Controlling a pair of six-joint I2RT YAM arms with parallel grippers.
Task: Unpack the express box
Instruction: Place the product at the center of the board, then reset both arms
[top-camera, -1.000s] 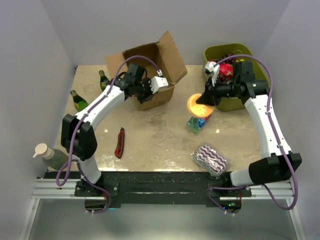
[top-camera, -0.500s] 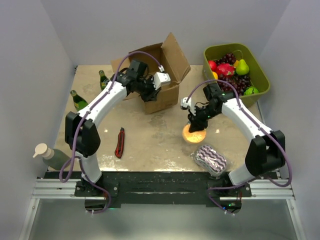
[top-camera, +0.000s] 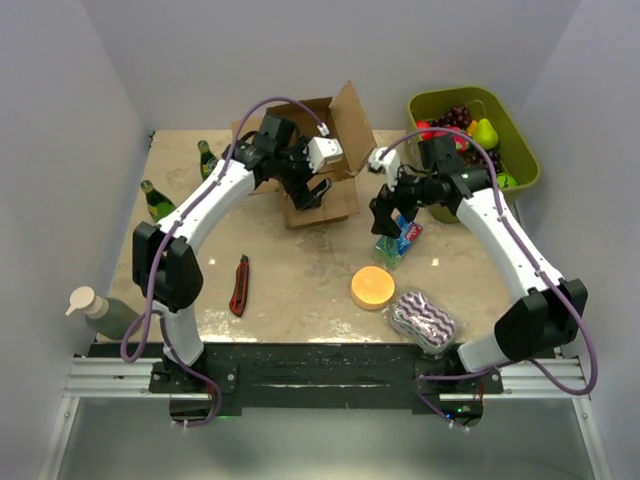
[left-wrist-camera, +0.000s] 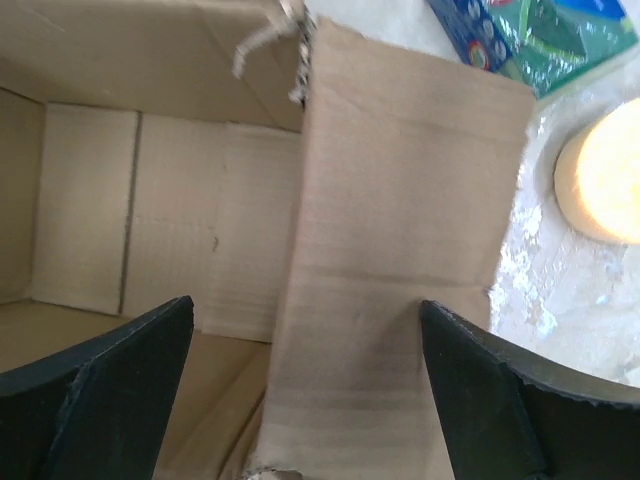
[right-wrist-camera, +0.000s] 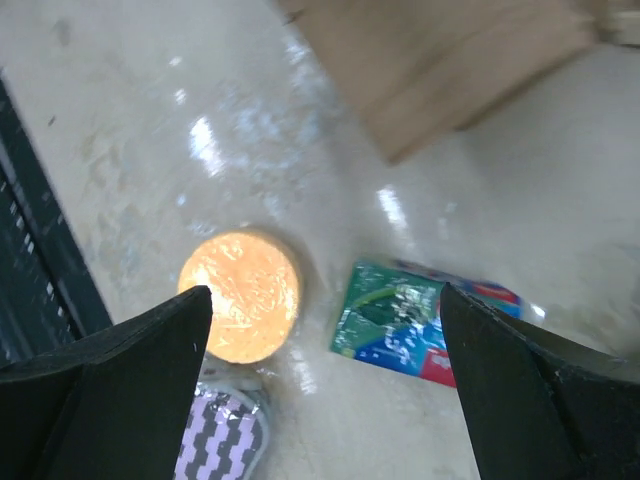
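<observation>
Gaping, the left pincer (left-wrist-camera: 307, 318) hangs over the express box (left-wrist-camera: 400, 200).

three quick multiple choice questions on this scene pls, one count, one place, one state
1. How many green bottles are left of the box?
A) one
B) two
C) four

2. Where is the orange disc?
A) on the table, next to the striped pad
B) inside the box
C) on top of a bottle

3. What state is the right gripper in?
A) shut on the disc
B) shut on the pad
C) open, holding nothing

Answers:
1 B: the top view shows two green bottles beside the box, one nearer the arms than the other.
2 A: the disc lies on bare tabletop just beside the pad.
3 C: the right wrist view shows its fingers wide apart with nothing between them.
</observation>
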